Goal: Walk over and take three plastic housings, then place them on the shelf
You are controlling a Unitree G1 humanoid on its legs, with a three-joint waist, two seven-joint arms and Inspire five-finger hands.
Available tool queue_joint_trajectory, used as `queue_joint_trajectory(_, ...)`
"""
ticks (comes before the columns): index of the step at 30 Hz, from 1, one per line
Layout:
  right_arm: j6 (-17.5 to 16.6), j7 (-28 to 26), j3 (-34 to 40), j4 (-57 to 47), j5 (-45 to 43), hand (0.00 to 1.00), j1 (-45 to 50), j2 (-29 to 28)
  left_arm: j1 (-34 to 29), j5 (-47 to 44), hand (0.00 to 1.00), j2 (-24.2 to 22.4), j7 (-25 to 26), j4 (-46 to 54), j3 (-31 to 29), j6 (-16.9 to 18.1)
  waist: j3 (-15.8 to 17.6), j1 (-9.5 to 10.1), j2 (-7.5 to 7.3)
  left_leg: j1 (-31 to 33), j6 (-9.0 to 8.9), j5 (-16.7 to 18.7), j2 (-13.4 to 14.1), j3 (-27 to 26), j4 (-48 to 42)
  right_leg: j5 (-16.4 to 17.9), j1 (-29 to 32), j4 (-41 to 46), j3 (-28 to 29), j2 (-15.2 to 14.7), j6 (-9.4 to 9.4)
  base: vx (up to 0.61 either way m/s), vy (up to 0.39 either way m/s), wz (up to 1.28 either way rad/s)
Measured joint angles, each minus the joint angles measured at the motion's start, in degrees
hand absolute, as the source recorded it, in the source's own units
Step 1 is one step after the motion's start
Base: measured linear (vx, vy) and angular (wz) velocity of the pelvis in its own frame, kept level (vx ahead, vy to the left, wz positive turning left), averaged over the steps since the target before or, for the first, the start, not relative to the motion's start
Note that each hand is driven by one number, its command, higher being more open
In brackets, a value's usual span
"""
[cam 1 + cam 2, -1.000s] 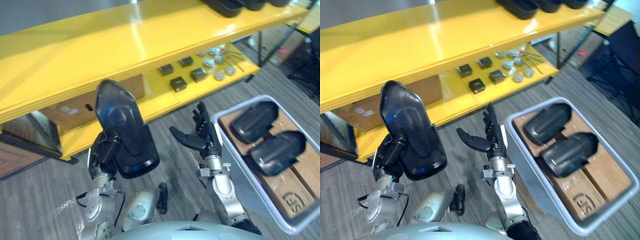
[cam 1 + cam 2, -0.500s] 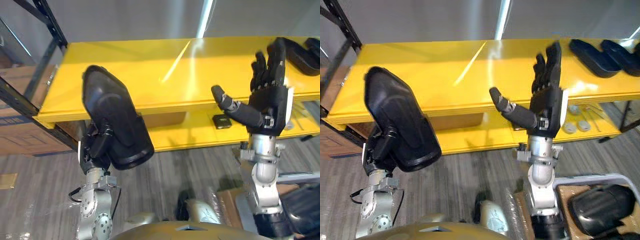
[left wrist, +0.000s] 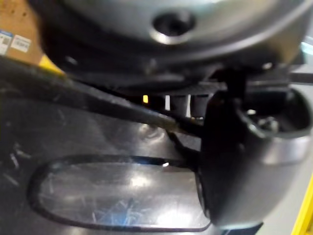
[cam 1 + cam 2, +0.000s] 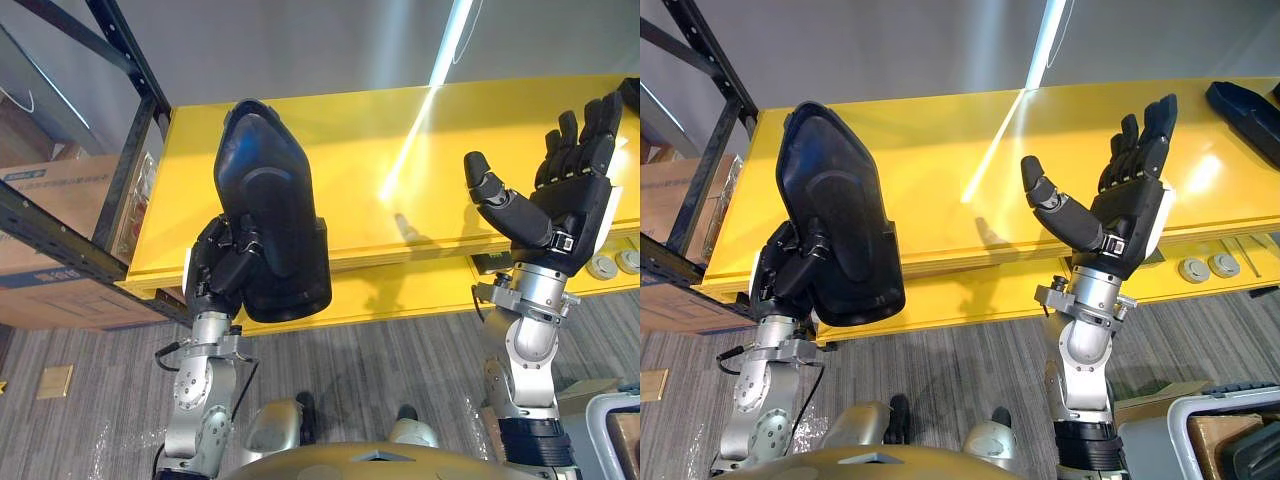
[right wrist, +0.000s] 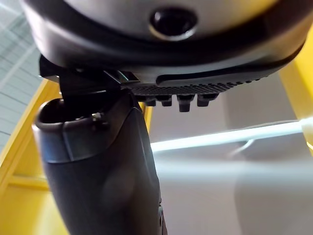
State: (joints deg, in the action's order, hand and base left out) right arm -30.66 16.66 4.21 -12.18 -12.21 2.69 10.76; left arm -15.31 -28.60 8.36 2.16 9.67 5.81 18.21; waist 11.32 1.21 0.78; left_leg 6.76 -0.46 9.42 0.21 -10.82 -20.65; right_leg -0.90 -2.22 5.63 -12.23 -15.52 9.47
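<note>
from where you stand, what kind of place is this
Probably a warehouse or workshop storeroom: a long yellow shelf on dark steel racking, a cardboard box stored beside it, and a black plastic housing gripped in the left robot hand in front of the shelf.

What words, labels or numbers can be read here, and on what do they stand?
None can be read.
Cardboard box beside the yellow shelf: blue print, too small to read.
Stickers on cardboard in the left wrist view: blurred.
Plastic housing in the left hand: no print visible.
</note>
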Motion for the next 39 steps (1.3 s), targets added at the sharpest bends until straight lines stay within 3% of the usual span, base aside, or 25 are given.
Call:
queue_joint_trajectory(4,0.1,-0.1,2.2,-0.1,0.0,1.00,2.2,-2.3,-0.7,0.0,0.00,0.6,-1.9,2.6,0.0,-2.2,0.0,-0.51,-0.06,-1.1,0.07,0.1,0.5,0.0,2.1,0.5,0.0,0.0,-0.5,0.8,-0.71,0.00,-0.029,-0.09)
queue_joint_trajectory(8,3.1,0.7,2.4,-0.4,0.1,1.00,3.9,-2.5,1.1,0.5,0.00,1.1,-5.4,5.6,4.0,-3.6,-0.1,-2.07,0.12,-1.1,-0.30,0.3,1.9,-1.8,3.1,0.8,1.5,-0.7,1.0,2.0,-1.27,-0.06,-0.039,-0.21)
queue_joint_trajectory(12,5.5,2.1,2.4,-1.5,0.0,1.00,3.9,-1.7,7.4,2.6,0.00,2.4,-4.6,6.2,7.6,-4.2,-0.1,-3.26,0.13,-1.3,-0.26,0.4,3.0,-4.8,2.4,0.8,4.6,0.8,4.8,2.8,-1.32,-0.04,-0.003,-0.54)
queue_joint_trajectory(14,6.0,1.6,2.6,-2.3,-0.9,1.00,5.1,-1.5,10.2,2.4,0.00,2.2,-2.9,6.7,8.2,-5.7,-0.1,-5.18,0.21,-1.5,-0.05,1.7,3.8,-6.6,0.0,0.6,6.3,3.5,7.6,3.2,-1.13,0.04,0.045,-0.67)
queue_joint_trajectory(18,6.0,-0.3,3.6,-2.2,-6.6,1.00,9.4,-2.4,10.8,2.2,0.00,0.8,-1.1,6.7,8.1,-8.2,0.0,-6.52,0.98,-4.1,0.33,4.0,5.5,-8.2,-0.2,0.3,7.2,4.4,10.1,3.6,-1.15,-0.02,0.080,-0.67)
queue_joint_trajectory(19,6.0,-0.6,3.9,-1.3,-6.8,1.00,10.0,-3.1,10.7,2.2,0.00,0.9,-1.0,6.3,8.1,-8.4,0.1,-6.46,1.11,-4.2,-0.63,5.0,5.8,-8.7,-0.6,1.5,8.9,6.4,10.2,2.8,-2.36,-0.09,0.113,-0.53)
queue_joint_trajectory(20,6.0,-1.0,4.0,-1.1,-6.7,1.00,10.3,-3.4,10.6,2.2,0.00,1.0,-0.8,6.0,8.1,-8.4,0.1,-6.33,1.16,-4.2,-1.40,5.5,5.9,-8.8,-0.9,1.6,9.6,7.4,10.3,1.8,-2.44,-0.09,0.098,-0.40)
queue_joint_trajectory(22,5.3,-2.9,3.1,-1.0,-6.2,1.00,12.1,-5.2,8.9,2.1,0.00,1.4,0.6,5.9,8.4,-8.4,0.2,-6.12,0.89,-5.0,-3.15,6.4,7.0,-9.1,-1.6,0.8,10.5,8.5,11.0,-1.5,-1.12,-0.02,-0.047,-0.17)
queue_joint_trajectory(24,5.1,-5.5,2.0,-1.1,-6.4,1.00,12.9,-5.2,7.1,1.4,0.00,1.7,2.1,5.7,8.4,-8.3,0.2,-6.35,0.31,-5.1,-4.48,6.7,8.4,-7.6,-2.2,0.6,9.1,9.3,10.1,-2.2,-0.75,0.06,-0.243,0.26)
queue_joint_trajectory(25,5.0,-7.5,2.0,-1.2,-6.8,1.00,12.7,-5.0,6.3,1.1,0.00,1.6,3.0,5.6,8.2,-8.3,-0.2,-6.11,-0.19,-3.6,-5.66,7.0,9.9,-5.4,-3.9,1.5,7.6,8.9,7.6,-1.6,0.54,0.12,-0.359,0.56)
queue_joint_trajectory(26,5.0,-8.2,2.0,-1.2,-6.9,1.00,12.3,-4.4,6.1,0.7,0.00,1.3,3.3,5.4,7.9,-8.3,-0.2,-6.00,-0.19,-2.5,-5.83,6.8,10.9,-4.2,-4.9,3.5,6.9,8.5,6.0,-1.0,2.75,0.15,-0.444,0.80)
queue_joint_trajectory(27,5.3,-8.9,2.3,-1.0,-7.0,1.00,11.4,-2.4,5.9,-1.5,0.00,0.0,3.5,3.3,7.7,-8.4,-0.1,-6.13,1.59,-0.3,-5.98,5.2,13.8,-1.7,-5.5,4.3,6.8,9.4,2.2,1.1,1.50,0.14,-0.452,1.02)
queue_joint_trajectory(28,5.7,-8.9,2.7,-1.0,-6.6,1.00,11.1,-1.1,5.7,-3.4,0.00,-1.2,3.8,0.5,7.6,-8.6,-0.2,-6.14,1.99,0.7,-4.62,2.5,15.4,-1.1,-5.1,5.0,6.1,9.7,-0.9,2.5,0.08,0.13,-0.430,1.18)
queue_joint_trajectory(30,6.2,-8.8,3.3,-1.0,-6.3,1.00,10.5,0.6,4.8,-3.9,0.00,-1.7,2.3,-0.4,7.2,-8.4,0.0,-5.14,1.84,-1.3,-5.20,-1.1,16.8,-1.3,-1.4,5.9,2.7,9.0,-4.8,4.7,-2.00,0.10,-0.295,0.84)
queue_joint_trajectory(32,6.2,-8.7,3.3,-1.2,-6.3,1.00,8.8,2.5,2.9,-4.6,0.00,-2.0,1.1,-0.1,7.1,-8.1,0.1,-3.43,1.62,-4.5,-7.50,-2.7,16.6,-1.2,4.1,6.2,1.2,7.7,-5.0,5.7,-3.01,0.09,-0.167,0.12)
queue_joint_trajectory(33,6.2,-8.5,3.3,-1.2,-6.3,1.00,7.7,3.3,2.0,-4.5,0.00,-2.0,0.7,-0.1,7.2,-8.1,-0.3,-2.82,2.23,-5.7,-8.21,-3.4,16.2,-1.1,7.0,5.9,1.2,6.6,-5.0,5.9,-3.42,0.07,-0.092,-0.05)
queue_joint_trajectory(35,6.2,-7.6,3.1,-1.2,-6.3,1.00,6.3,3.6,0.9,-4.5,0.00,-1.9,0.2,-0.1,7.4,-8.3,-0.4,-2.71,2.81,-7.3,-9.88,-5.6,14.8,-1.2,12.1,5.0,1.5,5.1,-5.0,5.8,-2.99,0.03,0.032,0.01)
queue_joint_trajectory(37,6.2,-6.2,2.4,-1.2,-6.2,1.00,6.8,2.9,0.8,-4.5,0.00,-1.8,-0.7,0.4,7.7,-8.3,-0.4,-1.90,2.74,-8.9,-9.77,-7.0,13.2,-2.5,15.7,3.8,2.4,4.6,-4.0,5.0,-2.81,-0.01,0.104,-0.27)
queue_joint_trajectory(39,6.2,-4.9,-0.1,-1.1,-6.1,1.00,7.9,1.7,0.9,-4.4,0.00,-1.2,-1.1,1.1,7.9,-8.2,-0.2,-1.43,1.75,-10.1,-9.24,-7.0,11.5,-4.8,16.8,2.1,2.5,2.5,-1.7,3.8,-1.81,-0.02,0.113,-0.49)
